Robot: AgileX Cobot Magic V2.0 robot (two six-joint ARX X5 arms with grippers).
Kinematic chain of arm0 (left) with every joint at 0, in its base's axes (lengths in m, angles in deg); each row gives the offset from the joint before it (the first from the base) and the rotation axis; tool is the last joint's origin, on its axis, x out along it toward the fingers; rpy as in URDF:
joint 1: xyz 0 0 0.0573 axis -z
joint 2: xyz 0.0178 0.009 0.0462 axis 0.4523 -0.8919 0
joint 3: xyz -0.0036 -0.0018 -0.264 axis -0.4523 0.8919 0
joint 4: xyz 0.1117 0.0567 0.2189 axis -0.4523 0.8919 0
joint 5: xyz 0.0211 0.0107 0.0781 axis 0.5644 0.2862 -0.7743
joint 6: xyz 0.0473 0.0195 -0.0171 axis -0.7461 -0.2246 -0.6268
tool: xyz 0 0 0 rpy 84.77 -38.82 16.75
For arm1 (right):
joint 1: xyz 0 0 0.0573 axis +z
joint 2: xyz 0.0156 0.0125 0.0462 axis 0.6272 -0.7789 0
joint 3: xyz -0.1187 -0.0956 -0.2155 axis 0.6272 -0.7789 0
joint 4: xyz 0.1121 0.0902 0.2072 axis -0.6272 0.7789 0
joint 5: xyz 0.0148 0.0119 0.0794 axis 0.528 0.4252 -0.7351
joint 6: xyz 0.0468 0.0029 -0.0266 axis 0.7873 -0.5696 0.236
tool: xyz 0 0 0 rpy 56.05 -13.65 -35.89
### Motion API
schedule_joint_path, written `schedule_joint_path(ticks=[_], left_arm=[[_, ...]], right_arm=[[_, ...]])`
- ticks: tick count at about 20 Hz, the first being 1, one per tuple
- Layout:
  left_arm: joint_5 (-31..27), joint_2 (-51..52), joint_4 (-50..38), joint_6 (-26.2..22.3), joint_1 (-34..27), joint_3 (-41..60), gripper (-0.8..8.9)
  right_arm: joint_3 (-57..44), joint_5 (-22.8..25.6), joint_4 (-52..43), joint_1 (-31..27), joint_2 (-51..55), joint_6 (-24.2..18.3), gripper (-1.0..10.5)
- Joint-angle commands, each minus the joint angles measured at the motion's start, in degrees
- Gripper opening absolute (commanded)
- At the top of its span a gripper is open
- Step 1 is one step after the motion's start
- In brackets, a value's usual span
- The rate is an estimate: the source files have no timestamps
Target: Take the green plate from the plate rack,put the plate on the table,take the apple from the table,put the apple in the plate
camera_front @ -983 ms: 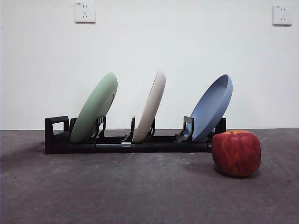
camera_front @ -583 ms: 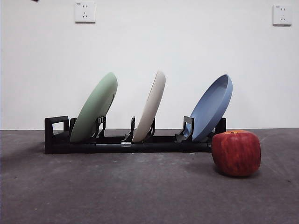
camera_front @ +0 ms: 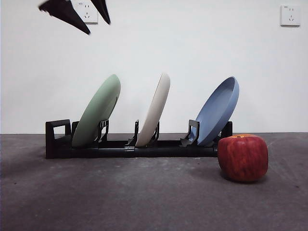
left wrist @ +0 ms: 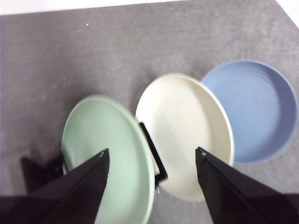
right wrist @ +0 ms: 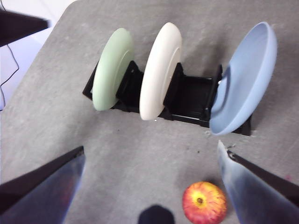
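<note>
- Nearest my front camera, one apple [camera_front: 243,158] sits on the dark grey counter [camera_front: 144,202], just ahead of the right end of the plate rack [camera_front: 130,147].
- Behind it, the single black plate rack lies lengthwise across the counter and carries three plates, each leaning in its own slot, none touching another.
- The green plate [camera_front: 97,111] stands at the left end beside the rack's squared loop handle; one cream-white plate [camera_front: 155,109] leans in the middle; one blue plate [camera_front: 219,111] leans at the right end, its lower edge close behind the apple.
- From my left wrist camera I see the left gripper [left wrist: 152,161] high above the rack, jaws spread wide and holding nothing, one jaw over the green plate [left wrist: 110,149], the other over the cream-white plate [left wrist: 187,130].
- In the front view those two black tips [camera_front: 77,14] poke in at the top left, well above the green plate.
- My right gripper [right wrist: 149,161] hangs back over the counter, jaws spread and empty, apple [right wrist: 204,202] between them.
- Farthest off, two wall sockets [camera_front: 290,15] dot the white wall.
</note>
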Motion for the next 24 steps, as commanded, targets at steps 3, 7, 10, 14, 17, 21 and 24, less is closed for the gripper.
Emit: schedule_joint_path(ticks=[3,7,10,14,17,21,24], left_arm=[[-2.6,-6.8,1.3,-0.6,1.7,-3.2,3.15],[-4.1,-10.7,2.9,-0.9,3.1,-3.2,3.15],[-5.0,-12.2,3.7,-1.4,3.5,-3.1,3.14],[-5.3,-12.4,3.8,-1.8,3.7,-3.1,3.12],[-5.4,-12.4,4.2,-1.8,3.7,-3.1,3.1],[-5.6,-12.4,4.2,-2.0,3.7,-3.1,3.1],[-6.9,-12.4,4.1,-2.1,3.7,-3.1,3.1]], right_arm=[[0.3,1.9,0.3,0.1,-0.2,-0.7,4.7],[0.3,2.5,0.4,0.1,-0.2,-0.7,4.7],[0.3,2.5,0.5,0.1,-0.2,-0.7,4.7],[0.3,2.5,0.8,0.1,-0.2,-0.7,4.7],[0.3,2.5,1.0,0.1,-0.2,-0.7,4.7],[0.3,2.5,1.1,0.1,-0.2,-0.7,4.7],[0.3,2.5,1.2,0.1,-0.2,-0.7,4.7]])
